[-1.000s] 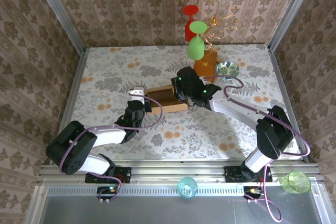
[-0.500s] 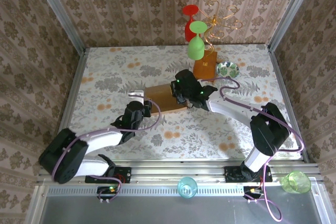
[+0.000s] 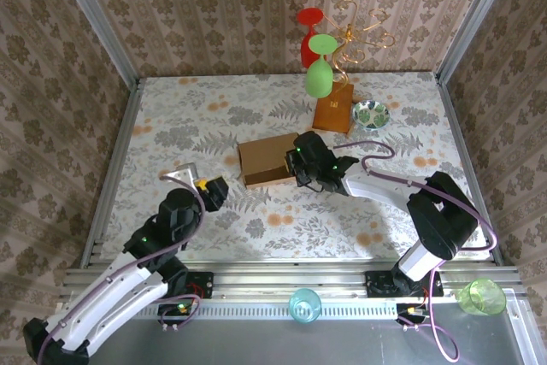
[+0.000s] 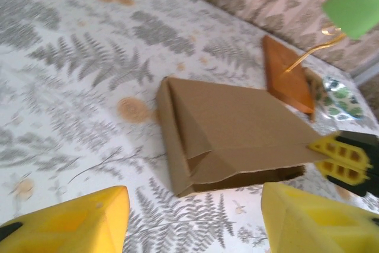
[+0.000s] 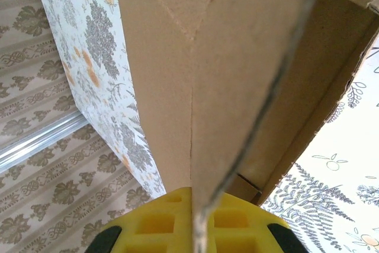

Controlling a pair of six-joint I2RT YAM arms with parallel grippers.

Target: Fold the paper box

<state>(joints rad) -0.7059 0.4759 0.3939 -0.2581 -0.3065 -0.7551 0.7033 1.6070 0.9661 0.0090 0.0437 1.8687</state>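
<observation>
R claw (image 3: 295, 173) pinching paper box (image 3: 265, 158) flap edge, long axis running left from it. L claw (image 4: 195, 217) spread, box well ahead; R arm nearer.

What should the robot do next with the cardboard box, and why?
Probably press the pinched panel down with the right end effector. It is shut on the edge of the paper box, whose lid lies nearly flat but gapes along the front. The left end effector is open, apart from the box.
</observation>
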